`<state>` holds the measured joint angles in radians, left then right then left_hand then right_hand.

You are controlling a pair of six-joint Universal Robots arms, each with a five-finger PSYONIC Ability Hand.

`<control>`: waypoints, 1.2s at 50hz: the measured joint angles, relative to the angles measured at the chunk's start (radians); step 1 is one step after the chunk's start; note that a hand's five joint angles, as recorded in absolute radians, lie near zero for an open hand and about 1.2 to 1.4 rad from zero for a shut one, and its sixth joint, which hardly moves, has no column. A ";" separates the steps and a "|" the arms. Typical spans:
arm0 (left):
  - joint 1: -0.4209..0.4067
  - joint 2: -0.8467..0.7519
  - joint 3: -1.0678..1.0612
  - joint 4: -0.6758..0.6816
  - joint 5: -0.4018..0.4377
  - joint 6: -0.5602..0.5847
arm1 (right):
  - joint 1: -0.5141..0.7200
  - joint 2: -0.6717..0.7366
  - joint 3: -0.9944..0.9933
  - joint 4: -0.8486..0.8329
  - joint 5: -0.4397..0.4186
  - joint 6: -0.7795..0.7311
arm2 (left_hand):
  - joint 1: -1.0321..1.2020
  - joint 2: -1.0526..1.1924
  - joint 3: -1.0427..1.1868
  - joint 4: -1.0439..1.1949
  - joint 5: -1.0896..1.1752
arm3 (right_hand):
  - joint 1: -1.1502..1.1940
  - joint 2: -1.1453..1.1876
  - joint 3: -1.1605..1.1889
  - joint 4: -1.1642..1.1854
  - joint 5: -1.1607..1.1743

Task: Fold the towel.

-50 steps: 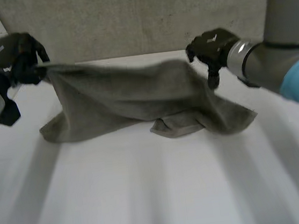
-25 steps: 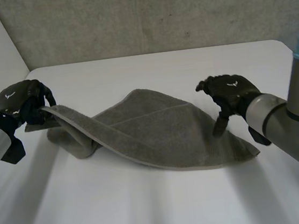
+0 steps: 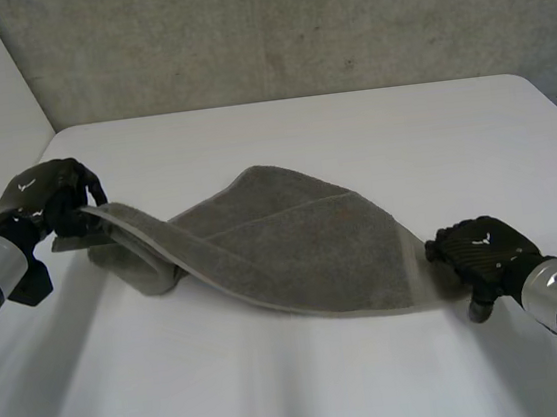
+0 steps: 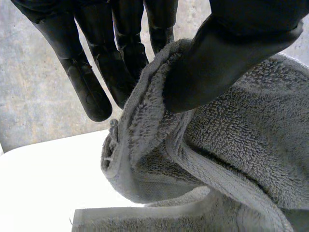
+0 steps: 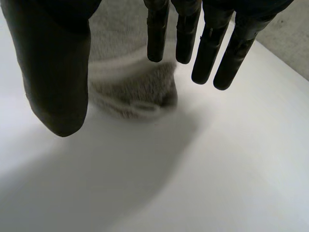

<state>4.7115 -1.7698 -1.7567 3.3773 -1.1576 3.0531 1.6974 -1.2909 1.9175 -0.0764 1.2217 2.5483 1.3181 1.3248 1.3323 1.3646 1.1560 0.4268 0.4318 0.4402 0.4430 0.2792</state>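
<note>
Letting go, our right hand had dropped, fingers straight, beside the towel in the middle of the desk. Our left hand still pinched its corner near the left edge, so we judged the fold unfinished.

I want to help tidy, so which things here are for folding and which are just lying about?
For the job:
grey towel
left hand, pinching one end of it
right hand, open beside the other end

Just there:
white table, under everything
grey wall, behind the table
</note>
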 measured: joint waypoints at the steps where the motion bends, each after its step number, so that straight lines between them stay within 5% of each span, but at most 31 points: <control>1: 0.000 0.000 -0.003 0.000 -0.001 0.000 | -0.009 0.005 0.005 -0.009 -0.007 -0.014 | 0.000 0.000 0.000 0.000 0.000 | 0.023 0.026 0.022 0.021 0.021; 11: 0.000 0.000 -0.017 0.004 -0.003 -0.001 | -0.051 0.029 0.034 -0.119 -0.093 -0.037 | 0.000 0.000 0.000 0.000 0.000 | 0.192 0.188 0.182 0.179 0.171; 33: -0.001 -0.010 -0.036 0.008 -0.002 -0.001 | -0.037 0.105 0.014 -0.172 -0.098 -0.033 | 0.000 0.000 0.000 0.000 0.000 | 0.263 0.251 0.252 0.250 0.237; 40: -0.001 -0.013 -0.037 0.008 -0.002 -0.001 | -0.037 0.110 0.005 -0.174 -0.100 -0.027 | 0.000 0.000 0.000 0.000 0.000 | 0.891 0.886 0.861 0.873 0.875; 48: -0.001 -0.009 -0.033 0.007 -0.003 -0.003 | -0.030 0.098 -0.023 -0.161 -0.100 -0.007 | 0.000 0.000 0.000 0.000 0.000 | 0.893 0.886 0.868 0.890 0.888; 60: -0.002 0.057 0.071 -0.025 -0.002 -0.021 | -0.028 -0.085 -0.256 0.029 -0.107 0.264 | 0.000 0.000 0.000 0.000 0.000 | 0.898 0.886 0.868 0.894 0.888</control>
<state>4.7097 -1.7133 -1.6857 3.3519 -1.1592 3.0324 1.6696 -1.3759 1.6615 -0.0475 1.1147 2.8125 1.3181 1.3248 1.3324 1.3646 1.1560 1.3244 1.3183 1.3080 1.3371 1.1670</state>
